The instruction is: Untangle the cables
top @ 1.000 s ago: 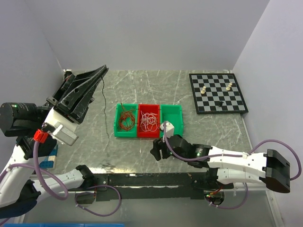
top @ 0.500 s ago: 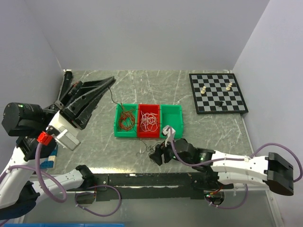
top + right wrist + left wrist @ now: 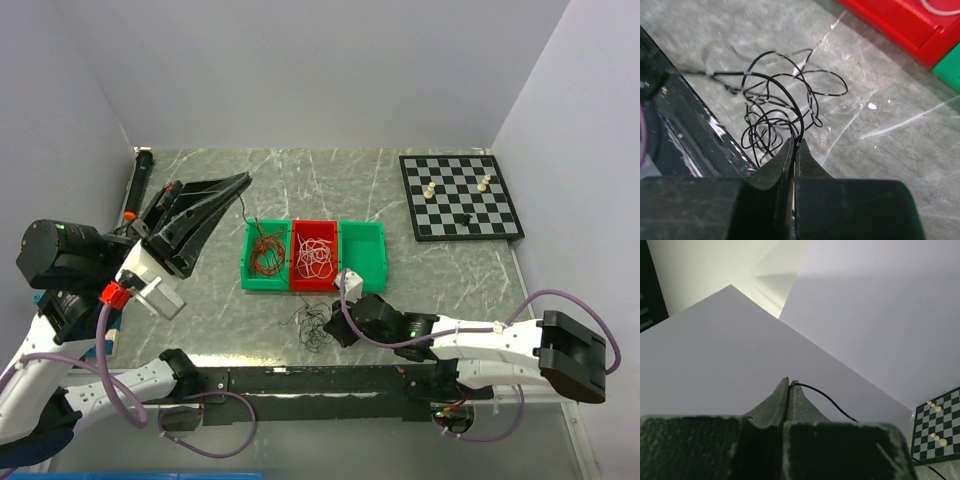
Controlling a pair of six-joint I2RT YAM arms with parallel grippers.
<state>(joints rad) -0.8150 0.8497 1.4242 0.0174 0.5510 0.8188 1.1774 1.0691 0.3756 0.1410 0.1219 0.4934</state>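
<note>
The cables lie sorted by colour. Red-brown wires [image 3: 265, 255] fill the left green bin and white wires [image 3: 316, 256] the red bin. A loose black tangle [image 3: 311, 323] [image 3: 774, 116] lies on the table in front of the bins. My right gripper [image 3: 334, 326] [image 3: 794, 143] is low on the tangle's right side, shut on one of its black strands. My left gripper [image 3: 244, 181] [image 3: 789, 382] is raised at the left, shut on a single black wire [image 3: 826, 398] that hangs down from its tip towards the left green bin [image 3: 246, 262].
An empty green bin [image 3: 362, 245] adjoins the red bin [image 3: 300, 280] [image 3: 900, 22] on the right. A chessboard [image 3: 460, 195] [image 3: 939, 426] with a few pieces lies at the back right. A dark pen-like object [image 3: 139, 175] rests by the left wall. The black base rail [image 3: 300, 380] runs close to the tangle.
My right gripper moved down-left onto the black tangle and shut on a strand. My left arm moved down a little, still gripping its black wire.
</note>
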